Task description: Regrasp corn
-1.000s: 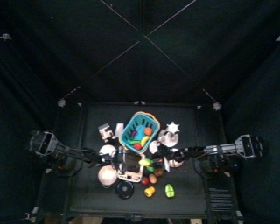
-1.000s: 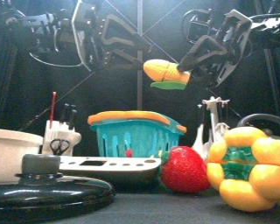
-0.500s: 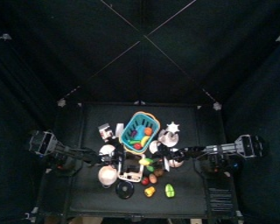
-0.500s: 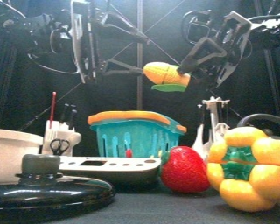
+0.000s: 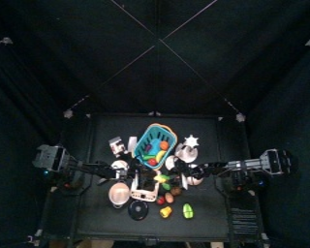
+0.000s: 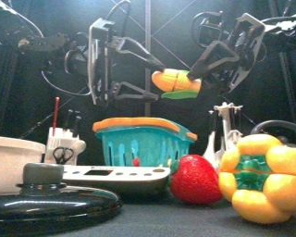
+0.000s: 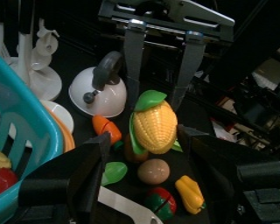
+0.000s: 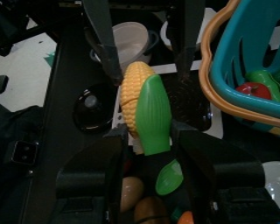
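The corn [image 6: 178,81] is a yellow cob with a green husk, held in the air above the table's middle. My right gripper [image 6: 200,69] is shut on its husk end; the right wrist view shows the cob [image 8: 146,101] sticking out beyond the jaws [image 8: 154,147]. My left gripper [image 6: 147,76] is open, just left of the corn. In the left wrist view the corn [image 7: 154,127] lies between its spread jaws [image 7: 149,156] without touching them. In the top view the corn [image 5: 161,179] is a small yellow spot between both grippers.
Below stand a teal basket [image 6: 141,143] with toy food, a strawberry [image 6: 196,179], a yellow bell pepper [image 6: 262,180], a dark pot lid [image 6: 45,199] and a white bowl [image 6: 12,157]. An orange-red piece [image 7: 105,129] and a brown ball [image 7: 154,171] lie under the corn.
My left gripper has moved right, up to the corn, with its jaws open. The right gripper and the corn have stayed nearly still.
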Available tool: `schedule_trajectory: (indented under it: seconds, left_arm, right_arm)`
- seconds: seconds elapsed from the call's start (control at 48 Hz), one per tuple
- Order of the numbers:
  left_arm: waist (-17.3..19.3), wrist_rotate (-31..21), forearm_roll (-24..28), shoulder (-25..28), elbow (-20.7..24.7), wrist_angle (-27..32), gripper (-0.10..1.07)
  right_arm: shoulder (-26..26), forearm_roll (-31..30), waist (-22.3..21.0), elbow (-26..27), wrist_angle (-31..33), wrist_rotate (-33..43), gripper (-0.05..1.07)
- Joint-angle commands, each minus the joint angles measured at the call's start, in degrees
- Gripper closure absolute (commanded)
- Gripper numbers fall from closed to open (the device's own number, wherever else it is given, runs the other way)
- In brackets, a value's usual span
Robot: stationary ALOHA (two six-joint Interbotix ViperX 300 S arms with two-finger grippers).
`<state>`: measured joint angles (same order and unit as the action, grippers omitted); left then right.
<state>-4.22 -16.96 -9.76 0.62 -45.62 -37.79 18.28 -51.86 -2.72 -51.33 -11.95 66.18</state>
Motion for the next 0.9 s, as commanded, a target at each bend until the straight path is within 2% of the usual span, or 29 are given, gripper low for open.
schedule_trajectory:
  seconds: [0.0,0.875]
  left_arm:
    - [0.18,-0.18,0.35,-0.35,1.49,-0.53,0.03]
    - [-0.09,-0.35,-0.7,1.32,3.16,-0.18,0.04]
  right_arm:
    - [1.14,0.0,-0.26,0.53,-0.09,-0.09,0.4]
    - [1.14,0.0,-0.35,0.88,0.18,-0.18,0.4]
